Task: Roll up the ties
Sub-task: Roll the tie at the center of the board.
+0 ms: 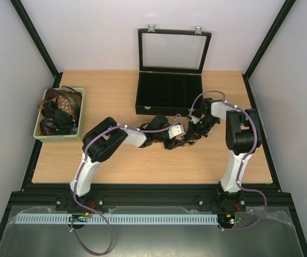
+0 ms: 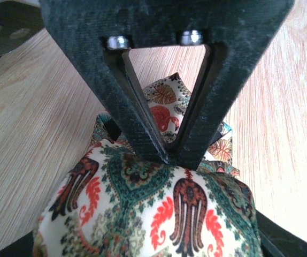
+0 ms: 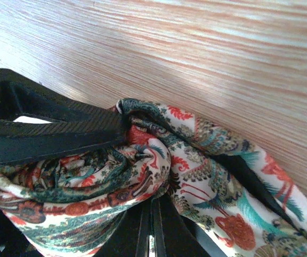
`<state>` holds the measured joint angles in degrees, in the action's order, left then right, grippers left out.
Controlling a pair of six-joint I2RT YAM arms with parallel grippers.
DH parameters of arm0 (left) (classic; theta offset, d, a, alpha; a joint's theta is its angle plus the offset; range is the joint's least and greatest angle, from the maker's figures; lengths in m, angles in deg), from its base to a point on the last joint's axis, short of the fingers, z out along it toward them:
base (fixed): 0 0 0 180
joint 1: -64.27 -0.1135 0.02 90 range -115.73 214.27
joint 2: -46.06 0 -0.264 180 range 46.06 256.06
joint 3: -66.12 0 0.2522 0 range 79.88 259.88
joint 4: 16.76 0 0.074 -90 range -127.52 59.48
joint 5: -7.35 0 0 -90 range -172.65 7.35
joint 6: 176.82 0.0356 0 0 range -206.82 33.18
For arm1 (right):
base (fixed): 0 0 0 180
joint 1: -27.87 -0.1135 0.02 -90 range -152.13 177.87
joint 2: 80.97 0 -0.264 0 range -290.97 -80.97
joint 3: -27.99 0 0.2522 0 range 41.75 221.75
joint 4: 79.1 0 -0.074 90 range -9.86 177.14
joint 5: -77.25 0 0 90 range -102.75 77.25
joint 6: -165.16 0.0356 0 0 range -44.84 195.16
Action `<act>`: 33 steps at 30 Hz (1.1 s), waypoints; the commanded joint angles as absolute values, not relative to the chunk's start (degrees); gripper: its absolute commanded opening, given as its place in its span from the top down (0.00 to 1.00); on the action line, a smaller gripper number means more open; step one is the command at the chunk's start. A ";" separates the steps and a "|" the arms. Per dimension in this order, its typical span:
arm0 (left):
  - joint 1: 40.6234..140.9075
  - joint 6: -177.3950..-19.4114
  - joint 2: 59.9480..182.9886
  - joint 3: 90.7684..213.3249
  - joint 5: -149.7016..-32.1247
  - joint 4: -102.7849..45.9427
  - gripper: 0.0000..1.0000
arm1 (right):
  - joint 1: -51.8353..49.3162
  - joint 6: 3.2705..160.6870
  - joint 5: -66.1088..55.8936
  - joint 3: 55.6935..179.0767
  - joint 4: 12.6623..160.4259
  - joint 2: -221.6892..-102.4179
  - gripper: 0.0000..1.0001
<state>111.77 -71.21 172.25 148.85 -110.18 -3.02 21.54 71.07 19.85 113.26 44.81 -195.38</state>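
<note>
One tie (image 1: 178, 141), cream with green, red and brown paisley print, lies bunched at the table's middle between both grippers. In the left wrist view the tie (image 2: 159, 214) bulges as a rounded roll between my left gripper's spread fingers, with the point of my right gripper pressed into the cloth. In the right wrist view the tie (image 3: 143, 166) is coiled over my right gripper (image 3: 153, 211), whose fingers are closed together under the roll. The left gripper (image 1: 170, 139) and right gripper (image 1: 190, 135) nearly touch. Several more ties (image 1: 60, 110) fill a basket.
A green basket (image 1: 57, 137) stands at the left table edge. A black compartmented case (image 1: 169, 96) with its glass lid raised stands at the back centre, just behind the grippers. The left gripper's finger (image 3: 52, 131) crosses the right wrist view.
</note>
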 commanded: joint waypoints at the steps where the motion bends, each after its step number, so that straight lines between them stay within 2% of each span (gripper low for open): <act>1: 112.99 -67.27 169.35 145.16 -111.91 -7.12 0.39 | 19.79 69.31 6.80 111.52 50.04 -202.33 0.99; 5: 112.54 -68.14 164.40 140.04 -112.47 -6.63 0.29 | 18.46 66.48 7.27 111.93 49.94 -201.89 0.99; 17: 110.62 -73.58 163.90 139.65 -110.19 -2.75 0.18 | 13.31 64.89 8.02 111.30 50.52 -201.29 0.99; 33: 111.23 -63.36 164.32 141.10 -110.51 -3.29 0.34 | 13.19 64.85 6.50 111.60 49.59 -201.90 0.99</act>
<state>110.48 -66.84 165.17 140.24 -109.39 -3.94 14.76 65.21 19.02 114.24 47.57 -196.48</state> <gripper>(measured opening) 0.696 0.017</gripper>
